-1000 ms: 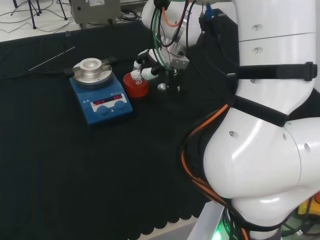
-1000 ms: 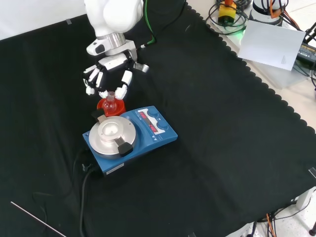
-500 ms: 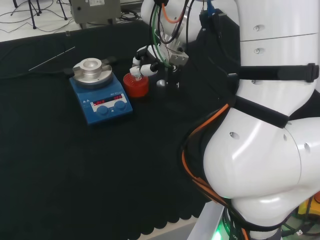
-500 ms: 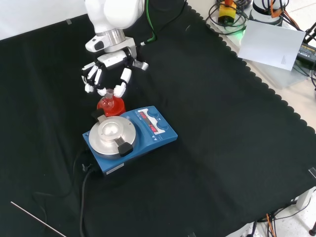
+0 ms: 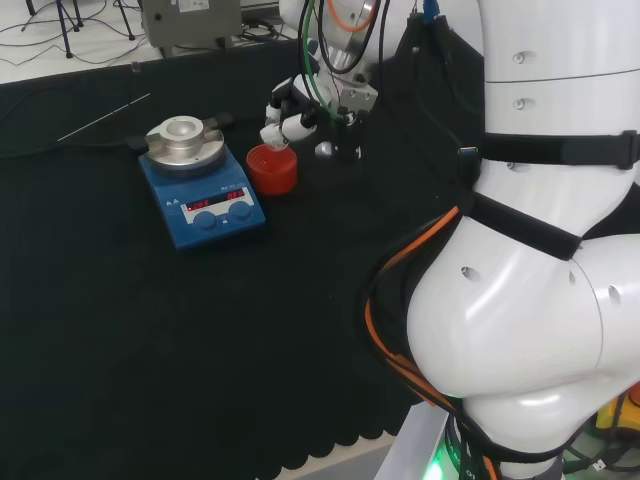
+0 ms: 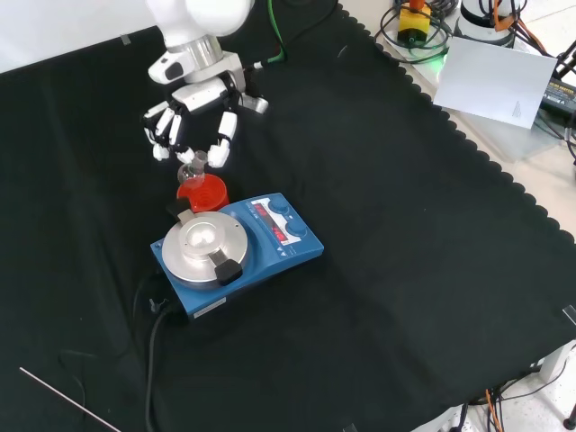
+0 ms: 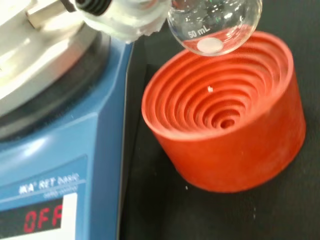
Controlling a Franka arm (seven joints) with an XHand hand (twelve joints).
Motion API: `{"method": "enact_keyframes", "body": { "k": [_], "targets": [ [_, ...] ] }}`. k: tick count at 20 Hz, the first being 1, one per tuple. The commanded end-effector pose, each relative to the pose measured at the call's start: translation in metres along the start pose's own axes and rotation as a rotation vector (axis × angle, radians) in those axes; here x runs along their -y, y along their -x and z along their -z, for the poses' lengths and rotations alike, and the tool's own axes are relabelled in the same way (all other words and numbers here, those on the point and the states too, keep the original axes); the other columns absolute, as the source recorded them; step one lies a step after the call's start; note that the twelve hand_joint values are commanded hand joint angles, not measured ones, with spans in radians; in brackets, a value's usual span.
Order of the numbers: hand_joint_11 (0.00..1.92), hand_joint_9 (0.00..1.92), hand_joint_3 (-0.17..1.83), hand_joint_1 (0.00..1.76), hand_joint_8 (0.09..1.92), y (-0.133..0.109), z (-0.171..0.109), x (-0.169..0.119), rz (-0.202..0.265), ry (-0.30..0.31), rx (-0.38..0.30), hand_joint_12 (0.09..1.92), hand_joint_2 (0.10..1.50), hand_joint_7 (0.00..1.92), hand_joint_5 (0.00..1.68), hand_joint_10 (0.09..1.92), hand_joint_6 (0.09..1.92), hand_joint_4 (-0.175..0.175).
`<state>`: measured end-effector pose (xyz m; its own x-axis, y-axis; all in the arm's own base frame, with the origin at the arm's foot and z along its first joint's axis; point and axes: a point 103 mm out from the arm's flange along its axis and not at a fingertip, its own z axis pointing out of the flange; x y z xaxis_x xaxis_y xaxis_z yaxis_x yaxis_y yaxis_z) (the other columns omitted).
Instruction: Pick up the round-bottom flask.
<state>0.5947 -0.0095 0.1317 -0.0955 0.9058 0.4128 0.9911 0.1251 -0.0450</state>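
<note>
Round-bottom flask [image 7: 215,25] is clear of the red ribbed stand [image 7: 225,130], hanging between the curled fingers [image 6: 222,148] of the hand [image 6: 193,117], which pinch its neck; pickup judged essentially done; only further raising above the bench [image 6: 405,225] remains.

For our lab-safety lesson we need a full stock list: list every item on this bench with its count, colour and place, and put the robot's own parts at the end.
Clear glass round-bottom flask: one, colourless, held in the hand, lifted clear above the red stand.
Red ribbed ring stand: one, red, on the cloth, beside the stirrer plate, holding nothing.
Blue magnetic stirrer plate with a round silver top: one, blue and silver, on the cloth nearer the front camera than the stand.
Thin metal rod: one, silver, lying on the cloth beyond the stirrer in the head view.
Black cloth: one, black, covering the bench.
Black and white hand: one, above the stand, fingers curled on the flask's neck.
White arm: one, at the head view's right.
</note>
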Motion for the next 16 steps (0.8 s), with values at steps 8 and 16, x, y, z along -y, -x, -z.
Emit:
{"method": "enact_keyframes", "body": {
  "k": [8,16],
  "targets": [
    [0.03,0.56,0.6,1.02,0.57,-0.025,0.044,0.014,0.017,-0.017,0.062,1.36,0.83,0.49,0.98,0.59,1.15,0.175],
    [0.02,0.55,0.61,1.02,0.57,-0.037,0.049,0.016,0.022,-0.057,0.08,1.36,0.83,0.48,0.98,0.59,1.15,0.175]
  ]
}}
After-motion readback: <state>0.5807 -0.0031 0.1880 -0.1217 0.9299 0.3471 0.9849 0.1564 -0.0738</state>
